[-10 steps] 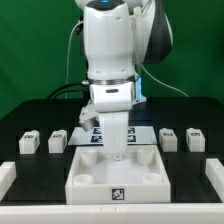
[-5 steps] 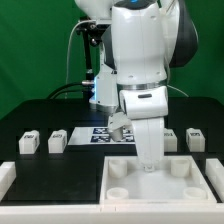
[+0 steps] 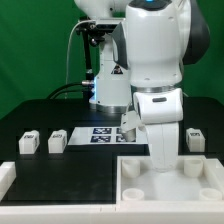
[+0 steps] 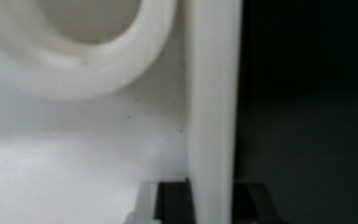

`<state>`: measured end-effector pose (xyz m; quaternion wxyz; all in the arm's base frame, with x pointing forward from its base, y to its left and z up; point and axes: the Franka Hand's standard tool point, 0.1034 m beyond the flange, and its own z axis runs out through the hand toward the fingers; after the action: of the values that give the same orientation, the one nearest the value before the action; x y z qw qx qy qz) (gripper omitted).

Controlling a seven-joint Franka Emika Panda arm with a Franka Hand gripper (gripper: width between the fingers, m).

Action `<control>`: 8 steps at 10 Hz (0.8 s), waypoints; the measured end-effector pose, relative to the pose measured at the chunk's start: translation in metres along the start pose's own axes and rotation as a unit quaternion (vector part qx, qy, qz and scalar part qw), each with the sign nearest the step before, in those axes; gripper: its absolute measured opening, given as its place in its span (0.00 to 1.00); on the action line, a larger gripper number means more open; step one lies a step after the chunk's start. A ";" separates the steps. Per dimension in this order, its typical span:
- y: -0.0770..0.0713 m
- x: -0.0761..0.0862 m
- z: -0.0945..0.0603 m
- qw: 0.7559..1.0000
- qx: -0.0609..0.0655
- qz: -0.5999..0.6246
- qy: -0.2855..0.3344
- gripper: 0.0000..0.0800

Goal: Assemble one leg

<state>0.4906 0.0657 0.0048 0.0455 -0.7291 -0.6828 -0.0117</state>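
Observation:
Two small white legs [image 3: 29,142] [image 3: 57,140] stand on the black table at the exterior view's left, and one more leg [image 3: 195,138] stands at the right, beside the arm. My gripper [image 3: 160,163] is shut on the far wall of the large white tray [image 3: 135,196], which lies at the front right. In the wrist view the tray's upright wall [image 4: 211,100] runs between my dark fingertips [image 4: 171,203], with the gripper [image 4: 208,205] closed on it. A round corner socket [image 4: 87,40] shows beside the wall.
The marker board [image 3: 103,133] lies behind the tray at the table's middle. A white rim [image 3: 6,172] shows at the front left edge. The arm's body hides the table behind it at the right.
My gripper has moved toward the exterior view's right, and the tray has slid with it from the front middle to the front right.

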 end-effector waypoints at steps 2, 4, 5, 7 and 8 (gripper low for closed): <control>0.000 0.000 0.000 1.000 0.006 0.004 -0.003 0.07; -0.001 -0.001 0.000 1.000 0.006 0.004 -0.003 0.16; 0.000 -0.001 0.000 1.000 0.005 0.005 -0.003 0.33; 0.001 -0.001 -0.001 1.000 0.003 0.005 -0.003 0.58; 0.001 -0.001 -0.001 1.000 0.002 0.005 -0.002 0.73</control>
<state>0.4919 0.0645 0.0060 0.0456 -0.7322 -0.6796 -0.0081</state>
